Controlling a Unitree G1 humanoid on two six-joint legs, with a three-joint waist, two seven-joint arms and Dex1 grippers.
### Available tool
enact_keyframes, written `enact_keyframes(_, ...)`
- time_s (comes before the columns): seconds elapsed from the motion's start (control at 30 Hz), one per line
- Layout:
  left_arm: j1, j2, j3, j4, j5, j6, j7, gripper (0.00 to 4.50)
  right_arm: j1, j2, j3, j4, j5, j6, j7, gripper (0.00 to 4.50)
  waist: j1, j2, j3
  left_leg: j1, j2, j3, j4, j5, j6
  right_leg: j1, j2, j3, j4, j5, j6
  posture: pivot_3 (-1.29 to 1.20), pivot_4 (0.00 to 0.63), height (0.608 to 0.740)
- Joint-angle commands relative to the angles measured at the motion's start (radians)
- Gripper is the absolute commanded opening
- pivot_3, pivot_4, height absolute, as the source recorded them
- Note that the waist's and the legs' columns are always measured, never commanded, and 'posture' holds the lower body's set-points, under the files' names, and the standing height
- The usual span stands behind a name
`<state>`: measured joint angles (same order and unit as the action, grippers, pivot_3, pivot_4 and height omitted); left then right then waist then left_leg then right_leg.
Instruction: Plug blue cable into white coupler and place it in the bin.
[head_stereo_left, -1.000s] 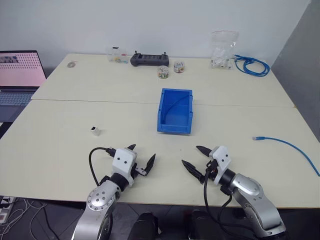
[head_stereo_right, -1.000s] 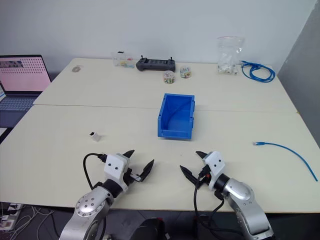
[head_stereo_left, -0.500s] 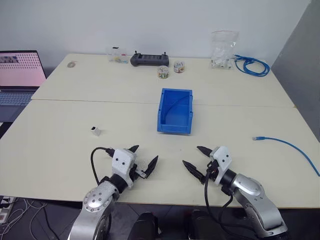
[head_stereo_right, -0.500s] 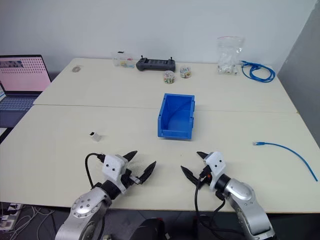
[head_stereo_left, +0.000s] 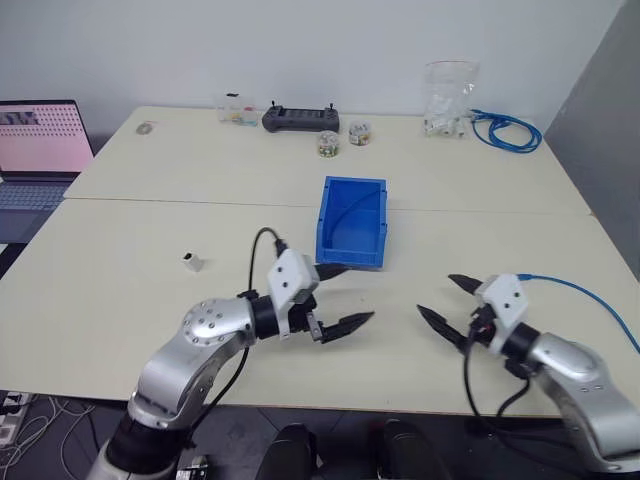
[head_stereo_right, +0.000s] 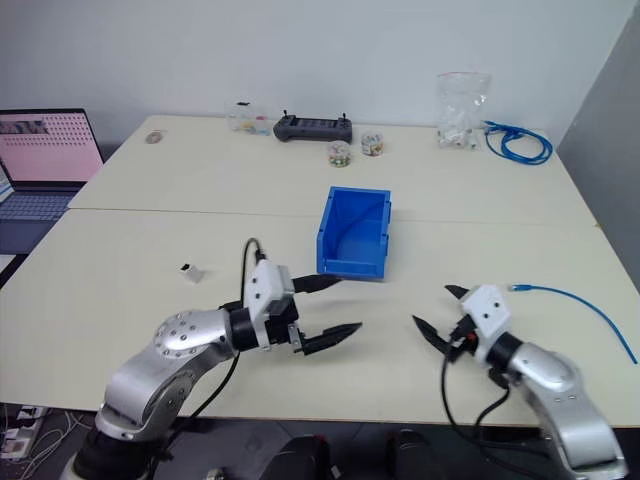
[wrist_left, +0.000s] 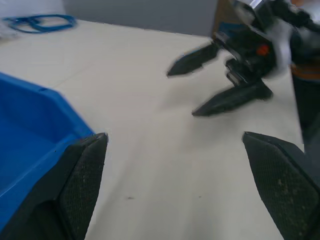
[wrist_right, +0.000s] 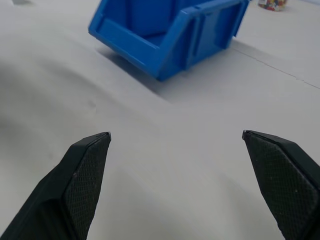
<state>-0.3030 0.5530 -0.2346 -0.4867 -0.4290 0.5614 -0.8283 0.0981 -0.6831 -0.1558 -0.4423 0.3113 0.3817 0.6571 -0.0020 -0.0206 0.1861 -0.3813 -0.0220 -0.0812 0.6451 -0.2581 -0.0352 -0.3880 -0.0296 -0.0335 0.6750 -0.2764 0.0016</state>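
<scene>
Reaching step: both grippers, left (head_stereo_left: 338, 297) and right (head_stereo_left: 453, 307), spread empty near the bin (head_stereo_left: 352, 225); next, the right must pinch the blue cable (head_stereo_left: 585, 294).

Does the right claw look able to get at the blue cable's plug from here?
Probably yes. The right claw is open and empty, and the blue cable lies just beyond it on bare table, with nothing between them.

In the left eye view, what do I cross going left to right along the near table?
White coupler → left gripper → bin, lying farther back → right gripper → blue cable.
</scene>
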Motion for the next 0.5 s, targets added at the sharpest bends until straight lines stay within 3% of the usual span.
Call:
enact_keyframes(0.03,-0.093,-0.030,-0.081,0.037,0.047,0.001,-0.019,4.50,-0.057,-0.148,-0.163,0.154,0.043,-0.003,0.124,4.48,0.000,-0.001,0.000,0.000,0.000,0.001,0.001,0.000,0.000,0.000,0.001,0.000,0.000,0.000,0.001,0.00,0.150,0.740)
enact_keyframes(0.2,-0.159,-0.044,-0.140,0.089,0.100,-0.018,-0.037,4.50,-0.160,-0.298,-0.114,0.414,-0.007,-0.082,0.288,4.48,-0.006,-0.001,0.001,0.001,0.002,0.003,0.000,0.000,0.001,0.001,0.002,0.002,-0.001,0.001,0.001,0.00,0.150,0.740)
enact_keyframes(0.3,-0.193,-0.040,-0.167,0.097,0.103,0.010,-0.075,4.50,-0.284,-0.362,-0.022,0.642,-0.084,-0.140,0.378,4.48,-0.007,0.000,0.001,0.001,0.004,0.003,0.000,0.000,0.000,0.000,0.002,0.001,0.000,0.000,0.000,0.00,0.150,0.740)
enact_keyframes(0.5,-0.259,-0.074,-0.196,0.109,0.118,0.042,-0.081,4.50,-0.595,-0.371,0.163,1.099,-0.264,-0.273,0.458,4.48,-0.009,0.001,0.002,0.001,0.001,0.006,0.001,0.001,0.001,0.000,0.002,0.004,0.000,0.001,0.000,0.00,0.150,0.740)
